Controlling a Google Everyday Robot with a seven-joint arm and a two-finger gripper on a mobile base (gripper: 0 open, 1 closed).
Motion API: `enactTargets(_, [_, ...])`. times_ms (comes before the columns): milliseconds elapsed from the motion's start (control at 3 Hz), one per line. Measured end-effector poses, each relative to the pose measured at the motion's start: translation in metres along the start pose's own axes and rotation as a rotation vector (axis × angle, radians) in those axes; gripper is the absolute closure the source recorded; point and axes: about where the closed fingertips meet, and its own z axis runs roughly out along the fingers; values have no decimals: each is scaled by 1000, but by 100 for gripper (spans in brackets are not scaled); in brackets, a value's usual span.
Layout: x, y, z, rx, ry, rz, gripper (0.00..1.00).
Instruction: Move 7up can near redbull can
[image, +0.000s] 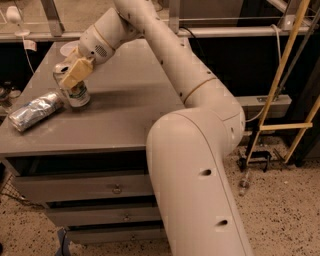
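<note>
The 7up can (77, 94), green and white with a silver top, stands upright on the grey cabinet top (125, 110) near its left side. My gripper (74, 75) is opening on the 7up can, its tan fingers (76, 73) around the can's upper part. The redbull can (35, 110), crinkled silver and blue, lies on its side just left of the 7up can, close to it or touching.
A white bowl (69, 48) sits at the back of the cabinet top, behind my wrist. The cabinet has drawers (75, 187) below. A yellow frame (282, 80) stands at the right. My arm's large body (195, 175) fills the foreground.
</note>
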Motion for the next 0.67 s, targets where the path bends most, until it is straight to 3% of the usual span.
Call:
enactTargets(333, [-1, -2, 5, -2, -3, 1, 30])
enactTargets(667, [-1, -2, 9, -4, -5, 1, 6])
